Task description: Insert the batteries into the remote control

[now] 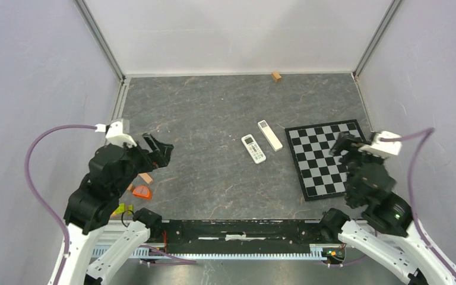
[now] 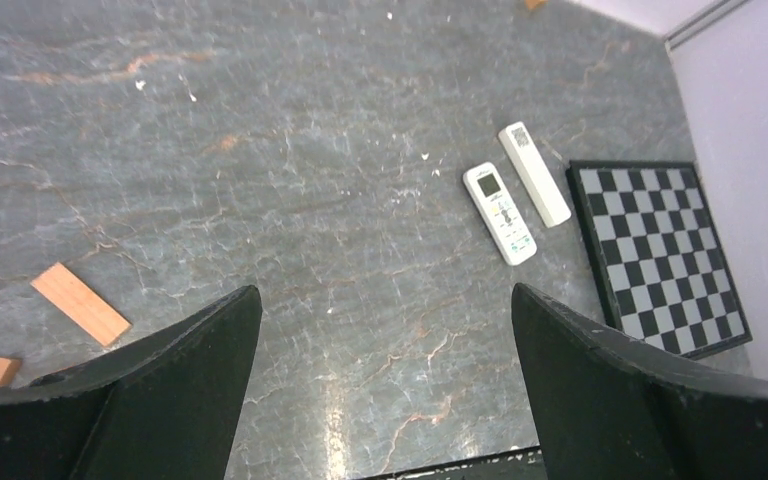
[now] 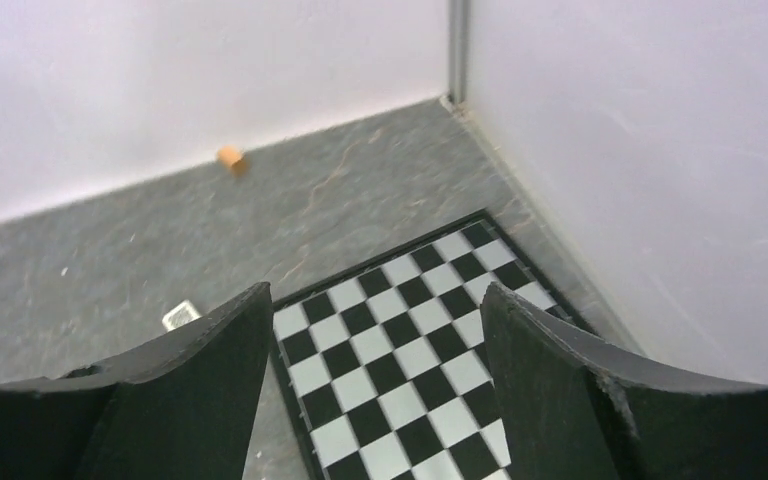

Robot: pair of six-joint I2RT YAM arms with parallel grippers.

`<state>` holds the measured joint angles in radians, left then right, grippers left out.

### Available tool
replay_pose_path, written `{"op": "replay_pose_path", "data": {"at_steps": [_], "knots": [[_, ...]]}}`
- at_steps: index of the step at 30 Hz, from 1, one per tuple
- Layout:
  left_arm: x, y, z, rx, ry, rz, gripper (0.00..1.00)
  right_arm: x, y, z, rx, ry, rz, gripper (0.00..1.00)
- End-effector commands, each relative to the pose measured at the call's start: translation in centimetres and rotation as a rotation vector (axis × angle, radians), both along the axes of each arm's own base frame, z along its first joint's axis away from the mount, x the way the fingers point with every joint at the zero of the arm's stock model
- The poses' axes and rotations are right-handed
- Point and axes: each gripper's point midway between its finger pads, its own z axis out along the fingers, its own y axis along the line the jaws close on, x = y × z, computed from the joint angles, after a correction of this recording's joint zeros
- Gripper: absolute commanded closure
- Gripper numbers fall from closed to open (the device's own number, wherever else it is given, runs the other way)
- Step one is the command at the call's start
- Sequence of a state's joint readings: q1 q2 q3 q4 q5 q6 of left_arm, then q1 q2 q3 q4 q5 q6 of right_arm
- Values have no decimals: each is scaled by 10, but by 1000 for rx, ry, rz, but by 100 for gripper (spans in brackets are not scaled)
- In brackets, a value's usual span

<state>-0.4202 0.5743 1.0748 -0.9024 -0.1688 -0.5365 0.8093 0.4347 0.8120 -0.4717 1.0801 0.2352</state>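
Observation:
The remote control (image 1: 269, 135) is a long, slim white bar lying flat mid-table, just left of the chessboard; it also shows in the left wrist view (image 2: 534, 187), and one end shows in the right wrist view (image 3: 181, 316). A shorter, wider white remote with a display window (image 1: 253, 148) lies beside it on its left. No batteries show in any view. My left gripper (image 1: 160, 148) hovers open and empty at the left, far from both remotes (image 2: 383, 290). My right gripper (image 1: 344, 145) hovers open and empty over the chessboard (image 3: 374, 288).
A black-and-white chessboard (image 1: 326, 157) lies at the right. A small wooden block (image 1: 276, 76) sits by the back wall. A wooden plank (image 1: 146, 177), an orange piece (image 1: 142, 192) and a yellow item (image 1: 119, 209) lie near the left arm. Walls enclose three sides.

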Motion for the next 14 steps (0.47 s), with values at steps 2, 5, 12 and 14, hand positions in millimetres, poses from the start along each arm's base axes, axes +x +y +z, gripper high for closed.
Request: {"op": "replay_pose_path", "data": {"at_steps": [2, 5, 12, 14], "knots": [[-16, 28, 23, 53, -85, 70, 0, -39, -64, 47, -1, -95, -187, 8], [-24, 35, 30, 59, -107, 81, 0, -53, -82, 63, 15, -128, -217, 2], [-33, 38, 39, 62, -131, 71, 0, -68, -101, 78, 54, -166, -261, 2], [-33, 38, 39, 63, -129, 71, 0, -68, -101, 79, 66, -173, -258, 2]]}}
